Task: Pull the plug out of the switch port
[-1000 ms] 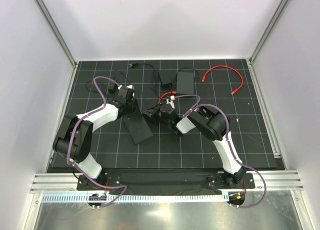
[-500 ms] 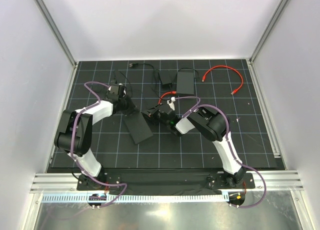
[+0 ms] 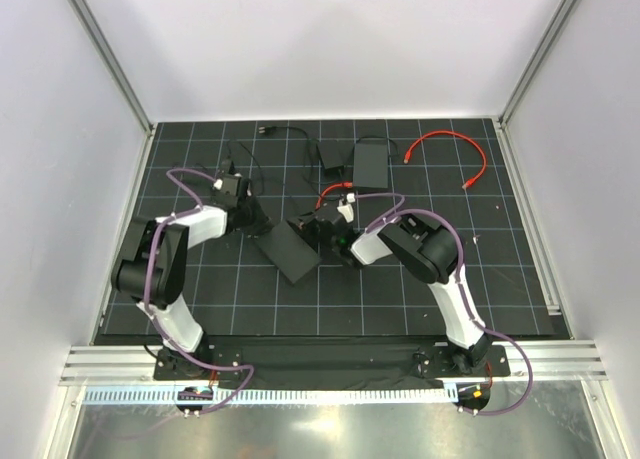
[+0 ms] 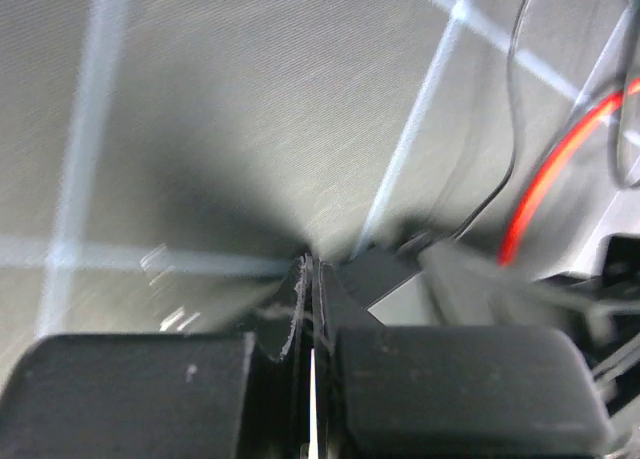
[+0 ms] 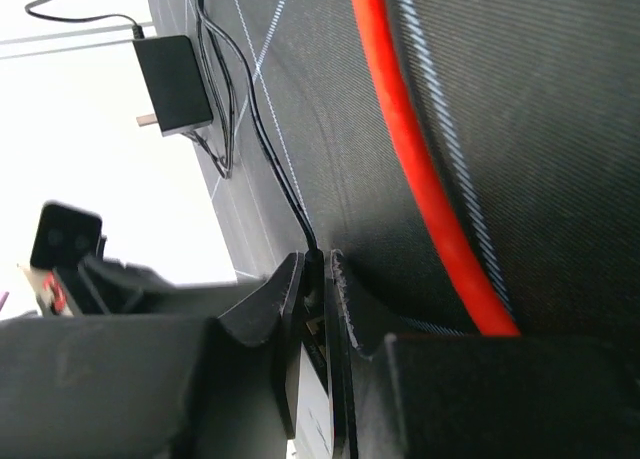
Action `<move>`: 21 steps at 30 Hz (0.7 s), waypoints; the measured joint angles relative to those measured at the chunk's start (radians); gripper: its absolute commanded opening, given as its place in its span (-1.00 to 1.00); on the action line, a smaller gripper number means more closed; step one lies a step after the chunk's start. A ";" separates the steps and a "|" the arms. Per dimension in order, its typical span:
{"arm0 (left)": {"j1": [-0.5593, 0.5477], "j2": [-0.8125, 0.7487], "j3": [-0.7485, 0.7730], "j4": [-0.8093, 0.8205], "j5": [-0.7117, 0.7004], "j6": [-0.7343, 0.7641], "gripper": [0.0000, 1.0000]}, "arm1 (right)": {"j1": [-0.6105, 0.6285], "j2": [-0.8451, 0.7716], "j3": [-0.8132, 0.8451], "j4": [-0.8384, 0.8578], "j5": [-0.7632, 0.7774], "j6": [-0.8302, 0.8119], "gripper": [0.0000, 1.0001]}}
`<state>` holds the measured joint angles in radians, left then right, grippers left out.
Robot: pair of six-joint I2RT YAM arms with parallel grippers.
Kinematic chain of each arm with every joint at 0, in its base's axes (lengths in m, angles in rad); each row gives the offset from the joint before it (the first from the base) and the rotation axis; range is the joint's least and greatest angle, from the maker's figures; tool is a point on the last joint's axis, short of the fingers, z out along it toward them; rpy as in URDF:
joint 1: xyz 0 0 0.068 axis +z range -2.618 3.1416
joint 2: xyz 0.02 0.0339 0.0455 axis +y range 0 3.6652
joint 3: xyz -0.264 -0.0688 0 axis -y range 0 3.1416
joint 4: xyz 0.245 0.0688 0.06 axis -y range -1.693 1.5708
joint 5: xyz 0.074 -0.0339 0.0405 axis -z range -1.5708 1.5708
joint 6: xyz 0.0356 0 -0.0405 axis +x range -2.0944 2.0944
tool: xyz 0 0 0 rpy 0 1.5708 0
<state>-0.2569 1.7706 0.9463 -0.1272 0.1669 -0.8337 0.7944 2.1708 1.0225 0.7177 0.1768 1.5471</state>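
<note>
On the black gridded mat (image 3: 400, 289), my left gripper (image 4: 308, 274), clenched on nothing, bears against the left corner of the flat black rectangular switch (image 3: 290, 251), seemingly to pin it. My right gripper (image 5: 316, 262) pinches the end of a thin black cable (image 5: 308, 237) beside the switch. The plug is hidden between my fingers, apparently not yet out of its port.

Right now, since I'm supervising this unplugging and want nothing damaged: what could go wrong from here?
1. The right claw seems to pinch a thin black cable, not a plug body; pulling may strain it.
2. The switch lies loose, and the shut left claw grips nothing visible, so it may slide.
3. The red cable alongside could snag.
</note>
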 measured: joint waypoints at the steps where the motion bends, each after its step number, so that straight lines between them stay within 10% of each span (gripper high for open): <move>1: -0.002 -0.027 -0.031 0.015 -0.014 0.002 -1.00 | -0.001 0.002 0.003 0.000 -0.005 -0.007 -0.98; 10: -0.013 -0.318 -0.198 0.022 -0.081 0.092 -0.84 | -0.011 0.020 0.005 0.059 -0.087 -0.099 -0.98; 21: -0.032 -0.211 -0.182 0.056 0.126 0.132 -1.00 | -0.018 0.053 0.006 0.134 -0.183 -0.140 -0.98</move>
<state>-0.2886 1.5600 0.7643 -0.0708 0.2924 -0.7017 0.7765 2.2242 1.0290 0.8520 -0.0063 1.4075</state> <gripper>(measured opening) 0.013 0.180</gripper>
